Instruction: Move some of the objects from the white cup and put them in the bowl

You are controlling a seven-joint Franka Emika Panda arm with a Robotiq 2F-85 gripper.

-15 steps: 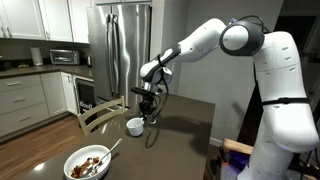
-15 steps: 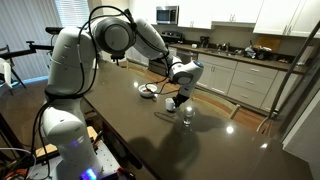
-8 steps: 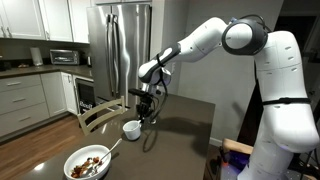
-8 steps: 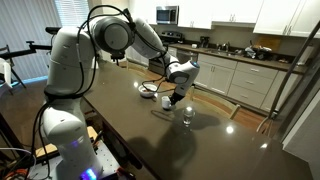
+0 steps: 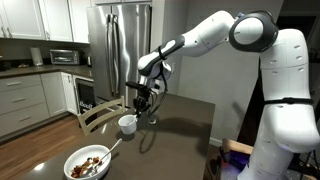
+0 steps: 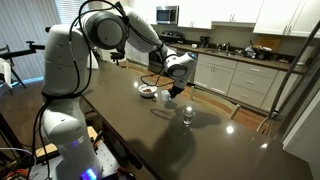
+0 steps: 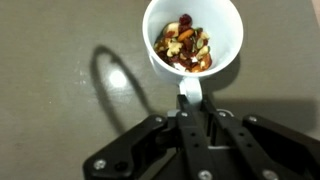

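Currently, a tall fridge (image 5: 115, 45) with a brushed-metal face stands behind the work area. A dark table (image 5: 185, 125) fills the foreground in both exterior views; its top is smooth and glossy and reflects the room lights. From the wrist view the same surface reads as flat, matte grey-brown.

A white arm (image 5: 200, 40) with rounded, smooth plastic shells reaches across the table and bends down at the wrist. A pale wooden chair (image 5: 98, 115) with a curved back sits against the table edge below it.

A wide, shallow, round white bowl (image 5: 74, 158) rests near the table's close corner, well apart from the arm's tip. It holds a lumpy reddish-brown mix, and a spoon (image 5: 112, 148) leans on its rim.

A small, round, plain white cup (image 7: 193, 35) hangs just under the black gripper (image 7: 190, 102). It has smooth, thick walls and a flat white tab handle (image 7: 190, 90). The jaws are partly closed on this handle, pinching it between two narrow dark fingers. The cup's round shadow falls on the table beneath it, so it appears to be off the surface.

A tiny clear glass (image 6: 188, 116) stands upright on the table, near the gripper.

Inside the cup lie the bits (image 7: 183, 48): irregular reddish-brown, tan and pale crumbs, heaped against one wall.
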